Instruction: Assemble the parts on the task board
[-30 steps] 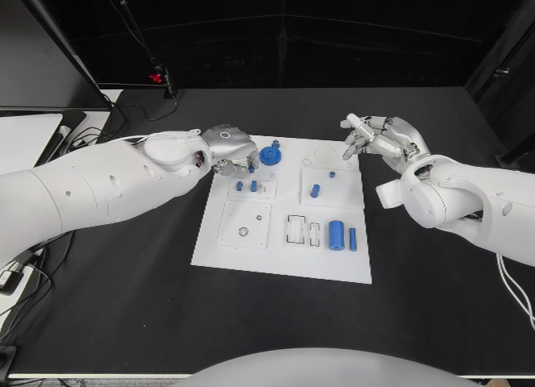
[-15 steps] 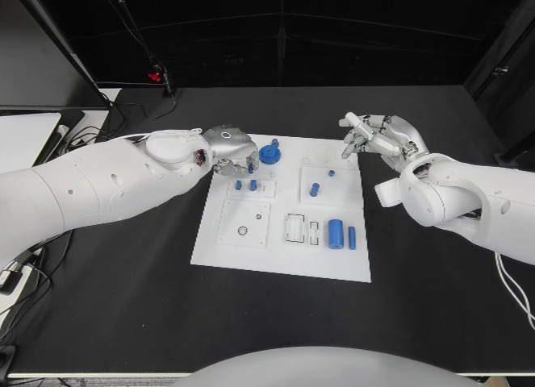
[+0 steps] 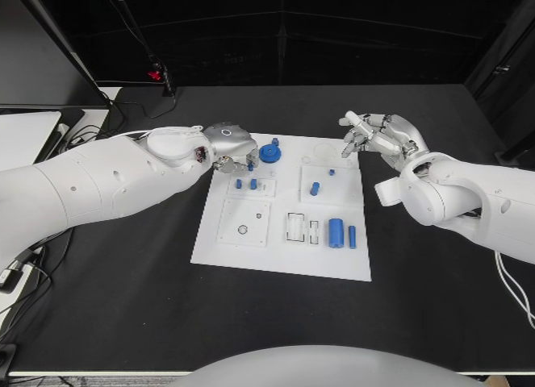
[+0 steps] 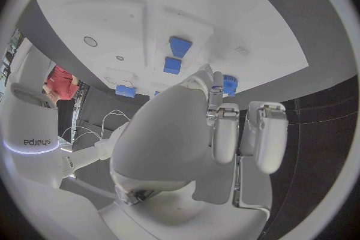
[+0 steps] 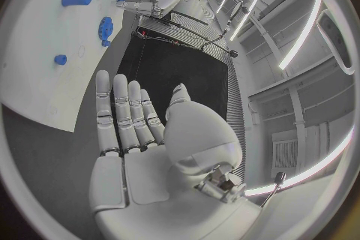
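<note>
The white task board [image 3: 279,254] lies mid-table. At its far left part a blue gear [image 3: 269,153] stands, with two small blue pegs [image 3: 245,185] nearer me. A blue peg [image 3: 315,190] lies in the middle, and a thick blue cylinder [image 3: 336,234] and a thinner one [image 3: 352,238] lie at the near right. My left hand [image 3: 230,148] hovers over the board's far left corner, fingers curled down beside the gear [image 4: 228,81]; whether they pinch anything is hidden. My right hand [image 3: 379,135] hangs off the board's far right corner, its fingers [image 5: 123,114] spread and empty.
White recessed tiles [image 3: 245,223] and slots [image 3: 296,229] mark the board's near half. A white sheet [image 3: 17,137] lies at the table's left edge, with cables [image 3: 162,101] near the far left corner. Black table [image 3: 430,274] surrounds the board.
My left hand has stayed in place, fingers still curled. The right hand has stayed where it was, and no part has moved.
</note>
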